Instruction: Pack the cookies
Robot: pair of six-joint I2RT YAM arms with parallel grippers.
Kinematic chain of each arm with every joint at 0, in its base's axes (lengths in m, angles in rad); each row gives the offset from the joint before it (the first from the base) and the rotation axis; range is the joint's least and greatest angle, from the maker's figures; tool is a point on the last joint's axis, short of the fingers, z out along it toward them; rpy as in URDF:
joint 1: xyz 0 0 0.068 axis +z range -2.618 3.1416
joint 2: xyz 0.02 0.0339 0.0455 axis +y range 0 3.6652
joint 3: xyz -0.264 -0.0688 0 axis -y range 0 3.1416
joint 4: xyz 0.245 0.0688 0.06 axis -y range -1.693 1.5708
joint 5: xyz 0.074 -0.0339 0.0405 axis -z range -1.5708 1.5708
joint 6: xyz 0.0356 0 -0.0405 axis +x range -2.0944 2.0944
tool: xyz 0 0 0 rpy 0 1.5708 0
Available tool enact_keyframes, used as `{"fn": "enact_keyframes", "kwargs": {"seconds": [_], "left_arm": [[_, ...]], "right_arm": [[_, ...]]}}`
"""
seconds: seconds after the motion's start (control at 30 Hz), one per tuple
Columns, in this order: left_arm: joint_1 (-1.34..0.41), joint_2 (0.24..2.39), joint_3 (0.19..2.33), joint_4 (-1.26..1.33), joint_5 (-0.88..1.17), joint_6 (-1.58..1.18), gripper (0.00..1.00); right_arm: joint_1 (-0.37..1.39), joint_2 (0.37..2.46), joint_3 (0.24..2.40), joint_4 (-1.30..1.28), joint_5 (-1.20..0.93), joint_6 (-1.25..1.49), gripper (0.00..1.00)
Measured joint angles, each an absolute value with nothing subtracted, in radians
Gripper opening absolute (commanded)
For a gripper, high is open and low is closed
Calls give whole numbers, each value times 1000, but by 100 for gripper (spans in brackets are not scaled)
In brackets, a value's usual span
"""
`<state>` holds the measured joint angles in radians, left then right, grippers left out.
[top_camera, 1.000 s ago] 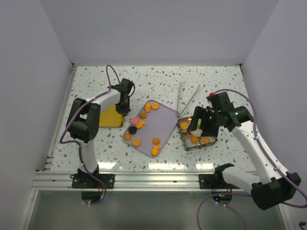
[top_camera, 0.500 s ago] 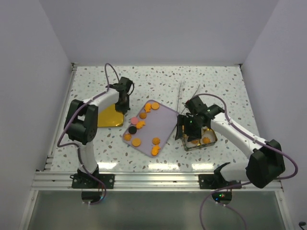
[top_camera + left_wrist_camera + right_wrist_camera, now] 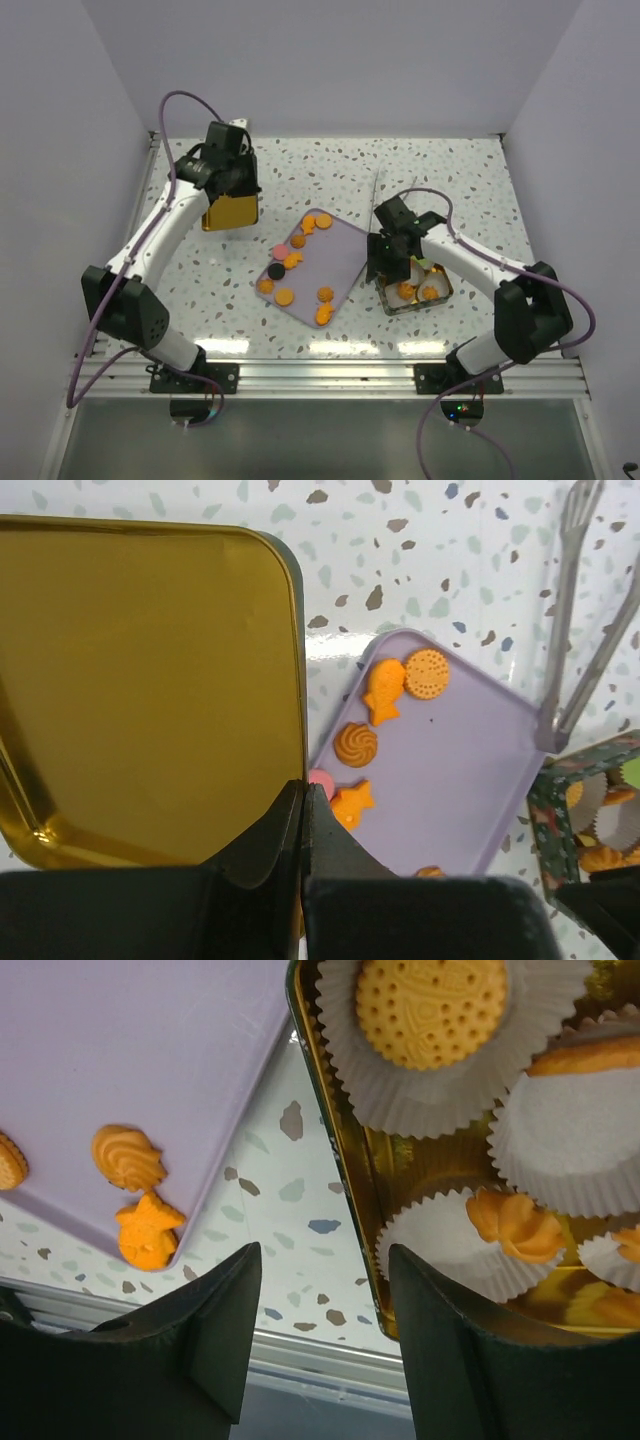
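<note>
Several orange cookies (image 3: 285,296), plus a pink one (image 3: 280,250) and a black one (image 3: 276,270), lie on a lavender tray (image 3: 340,255). A patterned tin (image 3: 440,290) beside it holds white paper cups with cookies (image 3: 430,1010). My left gripper (image 3: 250,200) is shut on the right edge of the gold tin lid (image 3: 150,680) and holds it above the table, left of the tray (image 3: 470,770). My right gripper (image 3: 325,1255) is open and empty, low over the tin's left rim (image 3: 350,1160), straddling it. Tray cookies (image 3: 128,1157) show at its left.
Metal tongs (image 3: 385,200) lie on the speckled table behind the tray and tin; they also show in the left wrist view (image 3: 575,630). White walls close in the left, back and right. An aluminium rail (image 3: 320,375) runs along the near edge.
My left arm has lifted the gold lid off the table and carried it back and up. My right gripper has moved left, from over the tin's middle to its left rim.
</note>
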<state>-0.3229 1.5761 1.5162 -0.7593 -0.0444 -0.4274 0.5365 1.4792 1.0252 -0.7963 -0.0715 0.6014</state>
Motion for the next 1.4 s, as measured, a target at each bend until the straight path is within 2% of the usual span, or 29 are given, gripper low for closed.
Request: {"fn": "enact_keyframes", "kwargs": {"seconds": [0.4, 0.8, 1.07, 1.23, 1.4], "left_arm": [[-323, 1469, 1662, -905, -2, -435, 0], [-323, 1432, 1726, -973, 13, -435, 0], [-323, 1403, 1724, -975, 20, -435, 0], [-323, 1397, 1724, -975, 46, -435, 0], [-321, 1375, 1725, -945, 146, -440, 0]], "right_arm": [[618, 1655, 1067, -715, -83, 638, 54], [808, 1877, 1353, -711, -139, 712, 53], [875, 2027, 1547, -723, -184, 741, 53], [881, 2089, 1694, -774, -177, 722, 60], [878, 2007, 1739, -881, -121, 672, 70]]}}
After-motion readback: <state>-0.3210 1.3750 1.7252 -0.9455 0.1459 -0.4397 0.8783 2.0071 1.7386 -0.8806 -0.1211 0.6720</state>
